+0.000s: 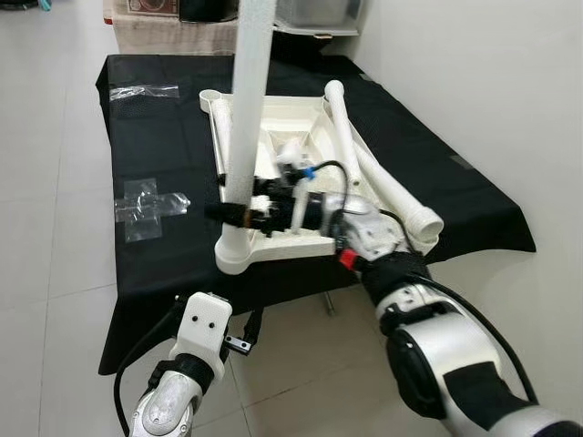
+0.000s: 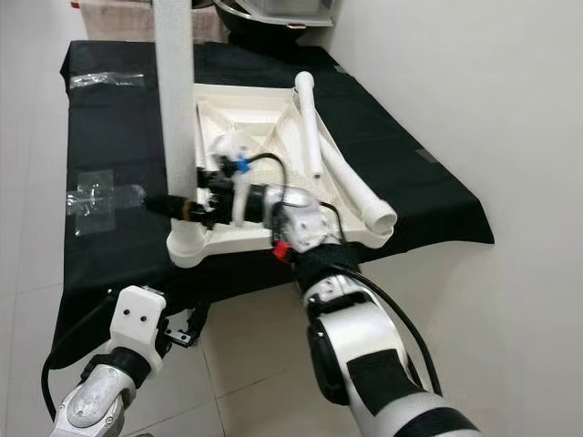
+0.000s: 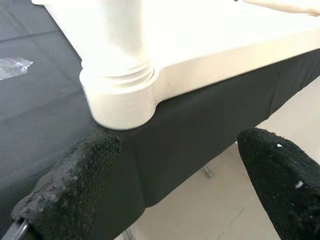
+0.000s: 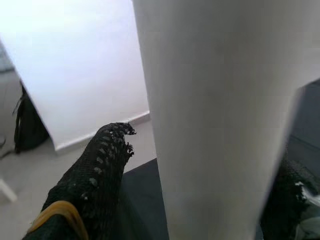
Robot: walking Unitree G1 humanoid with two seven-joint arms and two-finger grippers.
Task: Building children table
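Observation:
The white children's table top (image 1: 293, 244) lies upside down on a table under a black cloth (image 1: 155, 155). One white leg (image 1: 248, 109) stands upright in the near left corner socket (image 1: 235, 256). My right gripper (image 1: 239, 212) is open around this leg just above the socket; the leg (image 4: 220, 110) runs between its black fingers (image 4: 95, 175). Two loose white legs (image 1: 342, 127) (image 1: 396, 196) lie along the top's right side. My left gripper (image 3: 175, 170) hangs open in front of the table's front edge, facing the socket (image 3: 120, 100) without touching it.
Clear tape patches (image 1: 150, 208) (image 1: 144, 91) are stuck to the cloth left of the table top. A white wall (image 1: 492, 82) runs close along the right. Light floor tiles (image 1: 46, 182) lie to the left and in front. Boxes (image 1: 319, 14) stand at the far end.

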